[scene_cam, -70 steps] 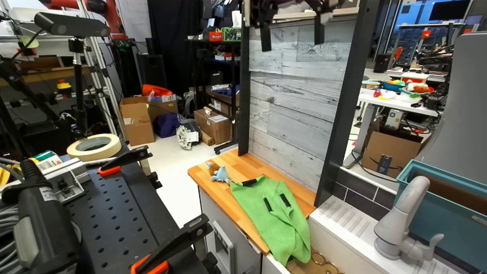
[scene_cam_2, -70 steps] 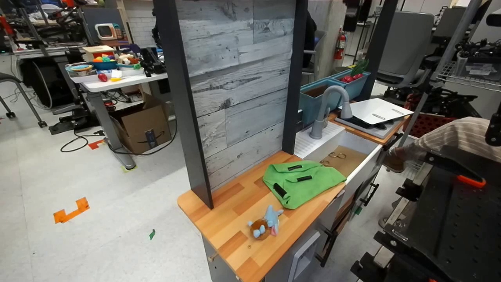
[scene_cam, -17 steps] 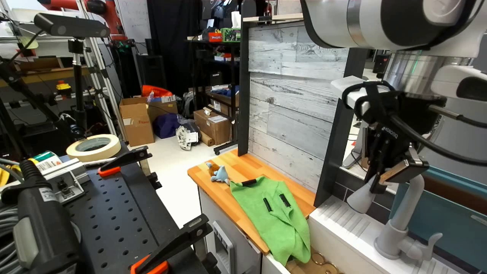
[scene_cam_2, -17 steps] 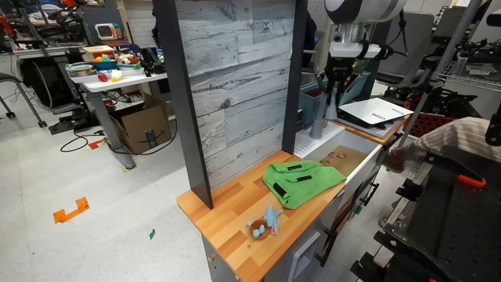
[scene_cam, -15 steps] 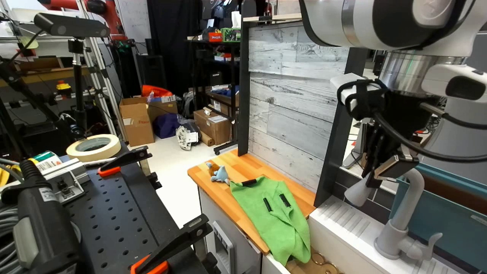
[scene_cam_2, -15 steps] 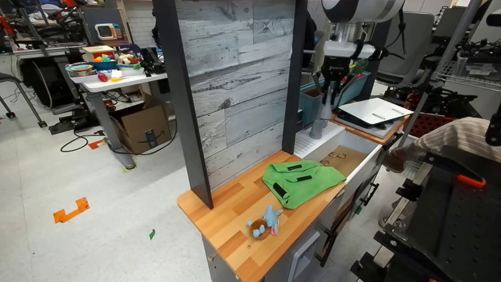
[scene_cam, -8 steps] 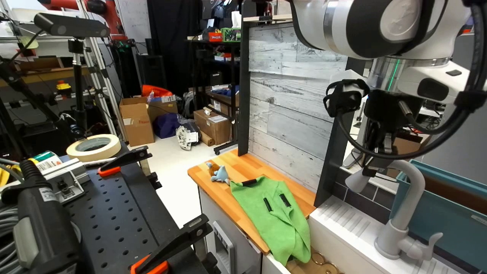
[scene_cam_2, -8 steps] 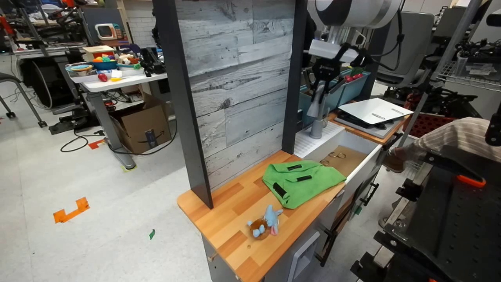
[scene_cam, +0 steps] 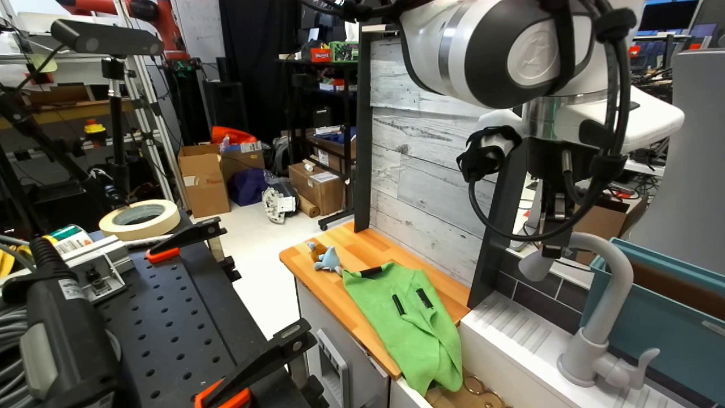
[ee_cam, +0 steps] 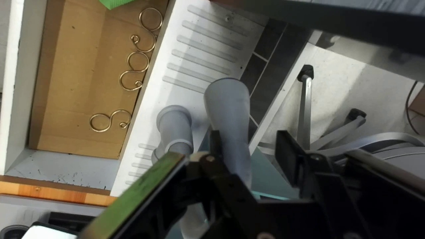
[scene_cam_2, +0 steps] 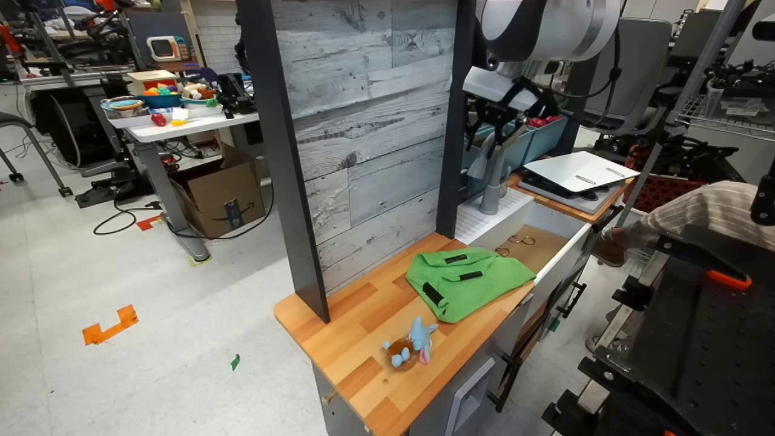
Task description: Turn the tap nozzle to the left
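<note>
The light grey tap nozzle [scene_cam: 616, 280] arches over from its base on the white sink ledge. In an exterior view its flared end [scene_cam_2: 478, 165] hangs on the side toward the grey plank panel. Seen from the wrist, the nozzle [ee_cam: 229, 106] runs between the fingers of my gripper [ee_cam: 249, 136], which is open. One finger [ee_cam: 215, 141] lies right against or very near the nozzle; whether it touches I cannot tell. A visible gap separates the opposite finger [ee_cam: 288, 156] from it. Part of the tube is hidden behind the gripper.
A teal planter [scene_cam: 668, 317] stands behind the tap. The plank panel [scene_cam_2: 369, 139] and its dark post [scene_cam_2: 455, 121] rise close to the arm. A tap handle [scene_cam: 628, 368] sticks out from the base. The sink [ee_cam: 83, 76] holds several metal hooks. A green cloth [scene_cam_2: 469, 281] lies on the wooden counter.
Over the last second the gripper and nozzle end have swung across, in an exterior view from right of the tap base to its left. The jaws have since parted, leaving a gap beside the tube.
</note>
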You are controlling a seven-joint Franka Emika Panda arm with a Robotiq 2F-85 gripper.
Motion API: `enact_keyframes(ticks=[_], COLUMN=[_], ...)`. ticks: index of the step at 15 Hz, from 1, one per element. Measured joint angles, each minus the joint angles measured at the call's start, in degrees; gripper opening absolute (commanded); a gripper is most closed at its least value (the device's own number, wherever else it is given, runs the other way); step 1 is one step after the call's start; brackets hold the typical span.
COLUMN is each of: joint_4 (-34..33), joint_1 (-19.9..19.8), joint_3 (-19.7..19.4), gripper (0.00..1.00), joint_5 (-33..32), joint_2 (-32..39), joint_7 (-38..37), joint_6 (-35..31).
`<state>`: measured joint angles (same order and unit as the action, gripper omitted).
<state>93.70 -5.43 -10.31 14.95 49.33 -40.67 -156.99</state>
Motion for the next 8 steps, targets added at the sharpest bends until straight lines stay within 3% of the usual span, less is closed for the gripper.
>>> enact_keyframes(ticks=[3,8], joint_4=[5.12,18.74], joint_1=[3.78,8.12], joint_3=[-2.44,-5.93], gripper=[1.0,1.0], joint_5=[-0.76,-6.41], joint_2=[-2.66,-13.53], joint_7=[0.44,4.19], joint_6=[-3.88,-3.81])
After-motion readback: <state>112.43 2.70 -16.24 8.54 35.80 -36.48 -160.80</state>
